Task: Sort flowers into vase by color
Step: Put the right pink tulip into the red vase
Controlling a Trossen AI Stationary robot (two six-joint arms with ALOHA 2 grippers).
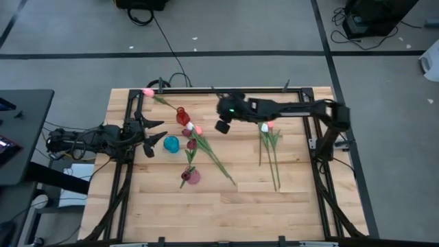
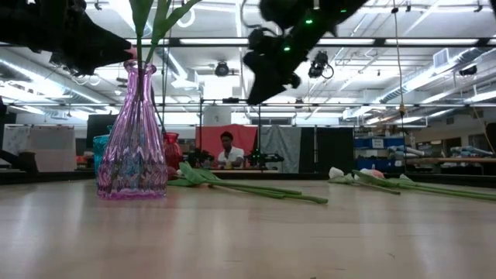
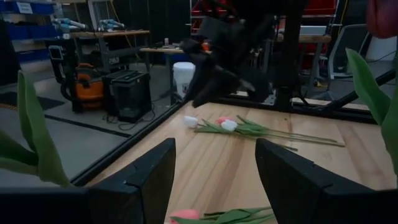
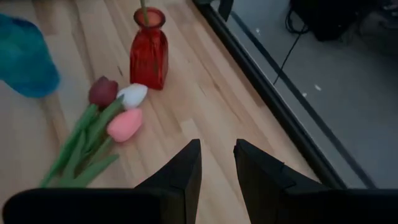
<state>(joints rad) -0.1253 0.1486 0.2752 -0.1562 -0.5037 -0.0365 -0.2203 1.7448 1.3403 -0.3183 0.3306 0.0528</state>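
Note:
Three tulips lie in a bunch (image 1: 206, 147) mid-table, their dark red, white and pink heads (image 4: 124, 106) near the red vase (image 1: 182, 115). The red vase holds one pink tulip (image 1: 147, 91) leaning out toward the far left. A second bunch (image 1: 269, 140) with white and pink heads lies to the right. The teal vase (image 1: 171, 144) stands beside my left gripper (image 1: 156, 134), which is open and holds nothing (image 3: 214, 155). The pink vase (image 2: 132, 132) holds green stems. My right gripper (image 1: 221, 127) hangs above the table beyond the first bunch, its fingers a narrow gap apart (image 4: 217, 149), holding nothing.
A black metal frame (image 1: 206, 90) runs along the table's far and side edges. Bare wood (image 1: 226, 213) lies toward the near edge. In the low view a person (image 2: 228, 151) sits in the room far behind the table.

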